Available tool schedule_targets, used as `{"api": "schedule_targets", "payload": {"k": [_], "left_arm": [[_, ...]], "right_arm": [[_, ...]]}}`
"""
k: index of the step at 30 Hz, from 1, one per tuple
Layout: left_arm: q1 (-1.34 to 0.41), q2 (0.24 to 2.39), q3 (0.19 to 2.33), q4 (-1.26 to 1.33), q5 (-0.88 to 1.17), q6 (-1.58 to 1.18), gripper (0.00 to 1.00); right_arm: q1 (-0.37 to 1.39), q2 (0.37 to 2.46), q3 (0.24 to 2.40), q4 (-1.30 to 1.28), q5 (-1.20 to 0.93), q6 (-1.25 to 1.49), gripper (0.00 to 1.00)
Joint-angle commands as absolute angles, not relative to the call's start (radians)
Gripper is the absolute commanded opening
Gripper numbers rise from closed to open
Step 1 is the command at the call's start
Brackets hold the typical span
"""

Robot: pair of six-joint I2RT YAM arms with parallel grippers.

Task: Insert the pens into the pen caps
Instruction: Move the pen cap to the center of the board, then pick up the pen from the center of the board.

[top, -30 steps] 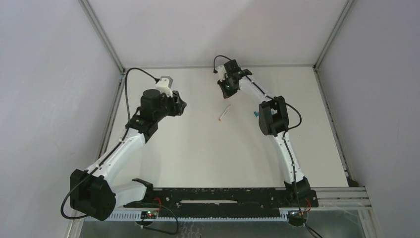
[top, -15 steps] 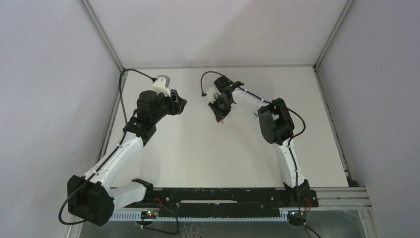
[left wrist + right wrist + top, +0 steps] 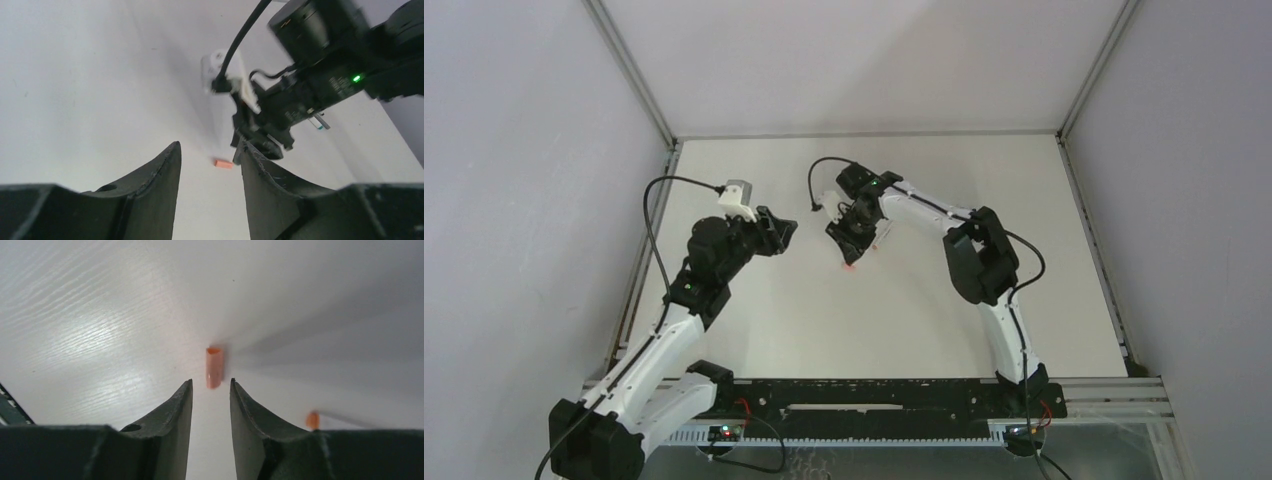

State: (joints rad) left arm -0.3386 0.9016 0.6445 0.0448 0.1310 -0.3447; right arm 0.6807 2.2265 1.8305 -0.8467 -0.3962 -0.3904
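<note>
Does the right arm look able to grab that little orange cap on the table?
Probably yes: the orange cap lies loose on the table, right at the tips of the right gripper, whose jaws stand apart and empty. Nothing blocks the way.

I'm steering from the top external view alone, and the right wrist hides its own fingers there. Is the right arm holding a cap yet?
Observer: No. The right fingers are apart with nothing between them.
Operator: Where is the cap, then?
Observer: The salmon cap lies on the table just past the fingertips, lengthwise and roughly in line with the gap.
Operator: And the left arm?
Observer: The left fingers are apart and empty too.
</note>
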Motion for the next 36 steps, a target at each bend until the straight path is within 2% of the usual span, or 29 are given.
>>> {"api": "schedule_targets", "payload": {"k": [1,5,6,7,9,10,11,14,19,22,30,36], "left_arm": [[-0.333,0.853,0.592,0.122,0.152,-0.407,0.52],[-0.333,0.829,0.576,0.124,0.157,-0.421,0.52],[-0.334,0.823,0.573,0.125,0.155,-0.422,0.52],[-0.333,0.817,0.57,0.127,0.154,-0.427,0.52],[-0.334,0.812,0.565,0.132,0.152,-0.433,0.55],[-0.333,0.811,0.564,0.133,0.153,-0.437,0.56],[-0.331,0.809,0.562,0.135,0.151,-0.445,0.58],[-0.325,0.814,0.55,0.149,0.129,-0.49,0.64],[-0.309,0.827,0.536,0.177,0.108,-0.546,0.68],[-0.302,0.843,0.549,0.172,0.108,-0.549,0.68],[-0.29,0.889,0.571,0.177,0.117,-0.551,0.68],[-0.284,0.938,0.596,0.192,0.136,-0.553,0.68]], "right_arm": [[0.641,2.08,1.839,-0.863,-0.425,-0.373,0.43],[0.61,2.011,1.8,-0.839,-0.415,-0.346,0.45],[0.598,1.999,1.78,-0.811,-0.415,-0.327,0.48],[0.58,1.989,1.752,-0.789,-0.424,-0.307,0.56],[0.549,1.982,1.717,-0.729,-0.405,-0.208,0.88],[0.534,1.985,1.699,-0.704,-0.381,-0.157,0.96],[0.522,1.993,1.692,-0.7,-0.393,-0.123,0.96],[0.5,1.991,1.653,-0.634,-0.359,0.012,0.89],[0.526,2.048,1.678,-0.595,-0.056,0.294,0.78],[0.525,2.095,1.709,-0.607,-0.014,0.36,0.75],[0.505,2.169,1.726,-0.619,-0.01,0.407,0.53],[0.525,2.193,1.717,-0.629,0.0,0.397,0.45]]}}
